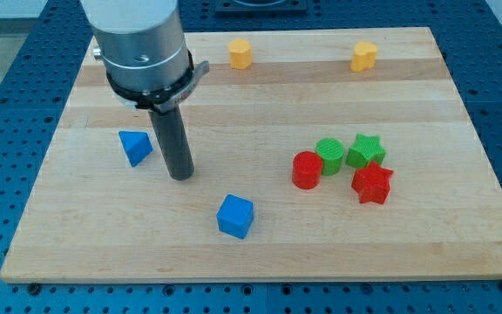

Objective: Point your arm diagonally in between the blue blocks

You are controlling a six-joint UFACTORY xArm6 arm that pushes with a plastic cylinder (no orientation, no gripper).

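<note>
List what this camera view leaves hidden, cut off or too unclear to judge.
- The arm above its silver collar: cut off by the view's top edge.
- Board behind the collar and rod: hidden by them.
- Whether my tip touches the board: one view cannot settle it. It sits just right of the blue triangular block, up-left of the blue cube.
- Yellow blocks: exact shapes too small to tell.

Arm (pixel 142 44) upright, dark rod vertical, my tip (pixel 181 177) on the board

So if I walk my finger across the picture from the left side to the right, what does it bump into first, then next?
Blue triangle block → my tip → blue cube → red round block → green round block. The others overlap sideways, so I skipped them.
</note>
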